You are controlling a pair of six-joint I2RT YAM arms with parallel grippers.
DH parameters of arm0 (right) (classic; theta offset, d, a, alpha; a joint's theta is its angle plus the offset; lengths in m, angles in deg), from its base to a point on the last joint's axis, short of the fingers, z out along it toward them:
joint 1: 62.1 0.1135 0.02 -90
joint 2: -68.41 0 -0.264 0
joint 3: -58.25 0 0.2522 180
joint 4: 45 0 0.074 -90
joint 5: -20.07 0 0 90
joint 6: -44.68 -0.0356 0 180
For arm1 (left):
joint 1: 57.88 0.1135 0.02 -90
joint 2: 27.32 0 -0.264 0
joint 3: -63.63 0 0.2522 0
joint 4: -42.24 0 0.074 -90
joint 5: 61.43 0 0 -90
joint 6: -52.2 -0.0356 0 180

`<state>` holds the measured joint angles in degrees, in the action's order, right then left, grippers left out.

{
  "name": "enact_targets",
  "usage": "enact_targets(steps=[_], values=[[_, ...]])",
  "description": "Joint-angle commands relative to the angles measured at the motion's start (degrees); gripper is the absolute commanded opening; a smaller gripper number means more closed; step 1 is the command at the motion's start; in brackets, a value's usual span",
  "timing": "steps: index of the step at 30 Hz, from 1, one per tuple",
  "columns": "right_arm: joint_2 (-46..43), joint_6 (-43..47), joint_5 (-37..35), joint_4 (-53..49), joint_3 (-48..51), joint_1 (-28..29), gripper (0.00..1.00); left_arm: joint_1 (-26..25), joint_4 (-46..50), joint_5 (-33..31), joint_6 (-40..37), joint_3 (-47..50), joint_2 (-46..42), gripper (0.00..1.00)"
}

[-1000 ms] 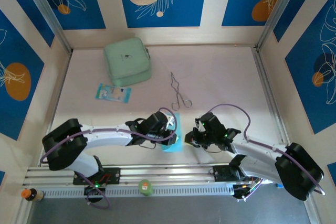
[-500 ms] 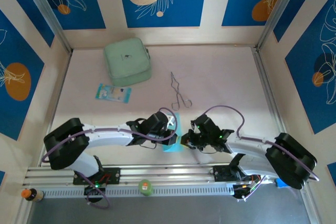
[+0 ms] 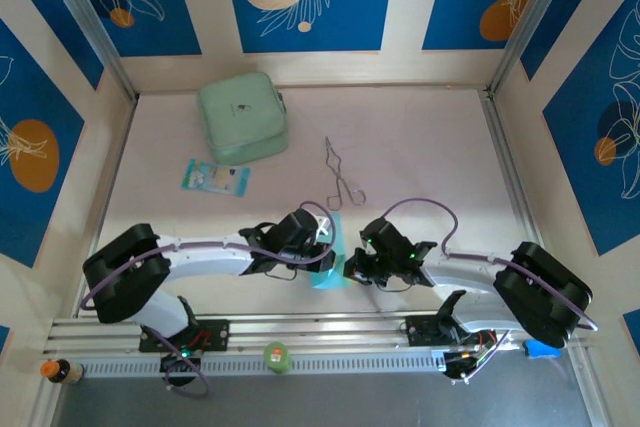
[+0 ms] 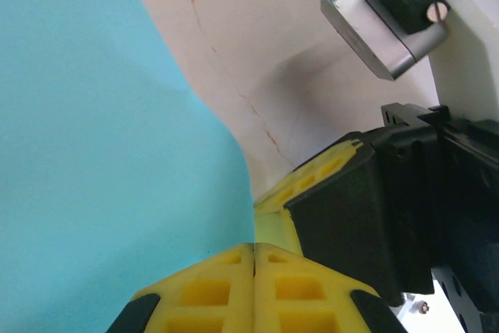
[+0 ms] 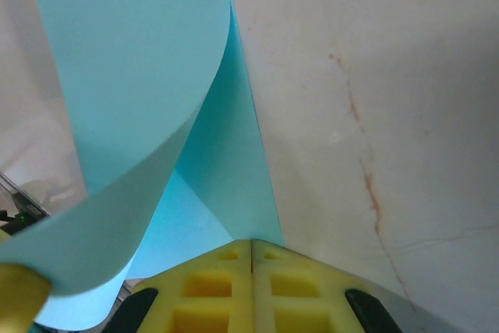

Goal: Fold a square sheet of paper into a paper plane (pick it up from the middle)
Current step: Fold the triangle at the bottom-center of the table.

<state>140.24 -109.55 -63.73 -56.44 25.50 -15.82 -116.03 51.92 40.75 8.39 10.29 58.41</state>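
Cyan sheet of paper (image 3: 330,275), curled with its long axis running near-to-far, stood between the left tool (image 4: 254,249) and right tool (image 5: 251,242), each pinched shut on its side edge.

table (image 3: 420,137) | mint-green case (image 3: 243,117) | printed packet (image 3: 215,177) | metal tongs (image 3: 343,179)

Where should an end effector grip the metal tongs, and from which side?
Probably across the stems of the metal tongs at mid-length, descending from above. They lie flat on the table, running front to back, so jaws closing sideways span them; the looped end near the cyan sheet is wider.
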Motion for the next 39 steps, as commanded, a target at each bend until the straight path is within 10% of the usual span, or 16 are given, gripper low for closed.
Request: enact_targets(steps=[1,39], values=[[1.3,2.8,-2.6,-6.9,-0.2,-0.9,0.01,1.4,-0.2,-0.1,-1.2,1.0,0.8,0.0],[1.2,4.5,1.0,-7.3,-4.6,-2.1,0.03,3.6,-5.0,-0.3,-2.6,7.0,9.2,0.02]])
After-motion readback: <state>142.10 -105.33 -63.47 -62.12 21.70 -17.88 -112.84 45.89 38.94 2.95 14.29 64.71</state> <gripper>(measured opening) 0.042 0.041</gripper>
